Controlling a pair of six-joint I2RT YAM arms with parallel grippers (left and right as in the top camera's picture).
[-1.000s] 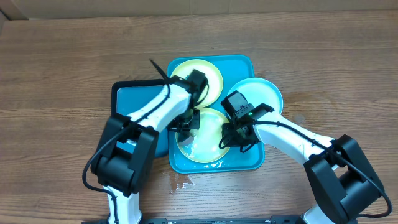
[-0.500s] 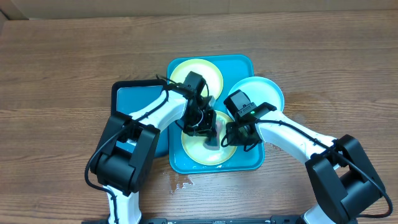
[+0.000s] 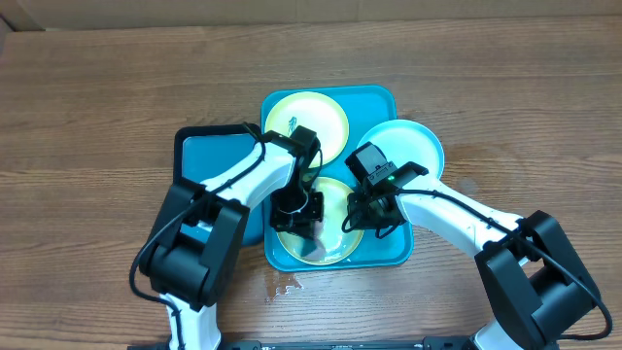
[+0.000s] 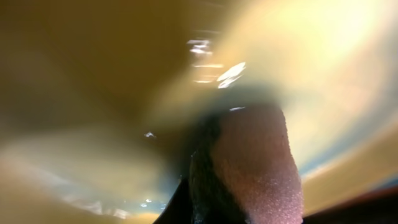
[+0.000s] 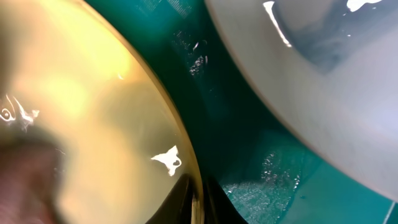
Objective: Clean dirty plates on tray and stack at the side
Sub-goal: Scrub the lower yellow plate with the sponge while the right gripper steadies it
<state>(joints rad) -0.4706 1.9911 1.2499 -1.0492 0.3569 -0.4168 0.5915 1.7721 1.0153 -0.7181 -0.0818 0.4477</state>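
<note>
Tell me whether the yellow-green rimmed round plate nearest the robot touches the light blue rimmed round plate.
Apart. The right wrist view shows a strip of the teal-blue plastic tray lying bare between the yellow-green plate and the light blue plate.

A robotics lab bench (not a home kitchen, by the look of it): the left arm (image 3: 238, 180) and the right arm (image 3: 457, 209), white and black, are mounted at the near edge of a wood-grain tabletop (image 3: 97, 97), with plastic plates (image 3: 306, 117) on a teal tray (image 3: 374, 102) and cardboard (image 3: 292, 10) along the far edge.
</note>
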